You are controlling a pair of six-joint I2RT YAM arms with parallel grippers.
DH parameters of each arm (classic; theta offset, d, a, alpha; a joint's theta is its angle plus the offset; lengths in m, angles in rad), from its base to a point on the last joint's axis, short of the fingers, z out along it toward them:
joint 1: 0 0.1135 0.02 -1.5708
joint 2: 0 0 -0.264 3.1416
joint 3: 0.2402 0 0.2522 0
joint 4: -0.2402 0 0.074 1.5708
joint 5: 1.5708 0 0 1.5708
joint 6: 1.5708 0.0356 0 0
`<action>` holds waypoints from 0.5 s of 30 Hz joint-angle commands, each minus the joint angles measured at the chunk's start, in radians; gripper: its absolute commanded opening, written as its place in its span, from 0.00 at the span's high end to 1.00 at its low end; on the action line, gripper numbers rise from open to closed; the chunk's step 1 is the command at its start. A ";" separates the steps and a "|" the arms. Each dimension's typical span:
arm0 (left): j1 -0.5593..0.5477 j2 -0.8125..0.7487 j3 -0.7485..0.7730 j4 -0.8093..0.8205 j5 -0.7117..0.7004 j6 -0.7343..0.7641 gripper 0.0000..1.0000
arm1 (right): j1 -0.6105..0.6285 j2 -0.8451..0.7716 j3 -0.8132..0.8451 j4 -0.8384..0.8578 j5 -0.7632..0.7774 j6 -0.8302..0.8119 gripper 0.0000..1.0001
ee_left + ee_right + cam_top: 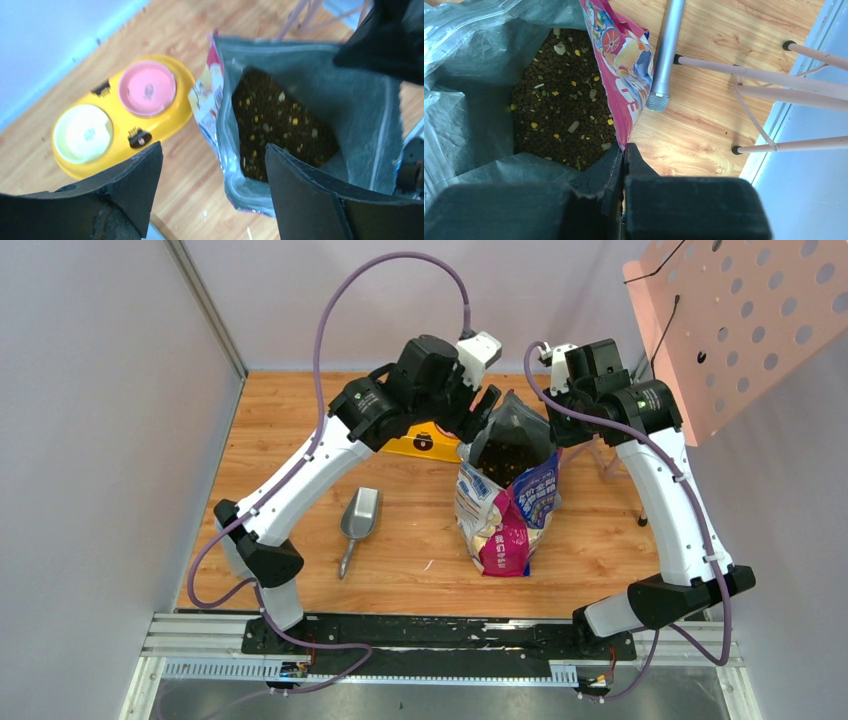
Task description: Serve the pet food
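My right gripper (624,150) has its two fingers pressed together on the rim of the bag (505,520). It pinches the side of the bag's mouth that faces the right edge of the counter (600,550), and the mouth is wide open. My left gripper (214,150) has its fingers wide apart. It hangs just above the other side of the mouth and holds nothing.

The pet food (564,105) is all inside the bag. It is a dark brown heap with a few yellow and pale bits. The bag sits to the right of the middle of the counter, with its mouth toward the far edge.

I think I am at the step of holding the bag open, and no food is served yet. The yellow dish (175,125) sits by the far edge, just left of the bag. Its pink cup (147,87) and pale cup (82,132) look empty.

Next I think I need the scoop (358,518). It lies flat between the bag and the left edge, closer to the near edge. My left arm would have to pull back from the bag and reach down to its handle. My right arm should hold the bag so it does not flop shut.

Both arms reach up and forward, bent at the elbow, and meet over the bag.
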 commanded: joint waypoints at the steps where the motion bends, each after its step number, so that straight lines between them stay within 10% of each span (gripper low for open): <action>1: 0.018 0.051 0.076 0.064 0.045 0.036 0.16 | -0.004 -0.047 0.061 0.126 -0.034 0.013 1.00; 15: 0.092 0.220 0.106 0.101 0.325 0.026 0.37 | -0.003 -0.016 0.069 0.122 -0.017 0.036 1.00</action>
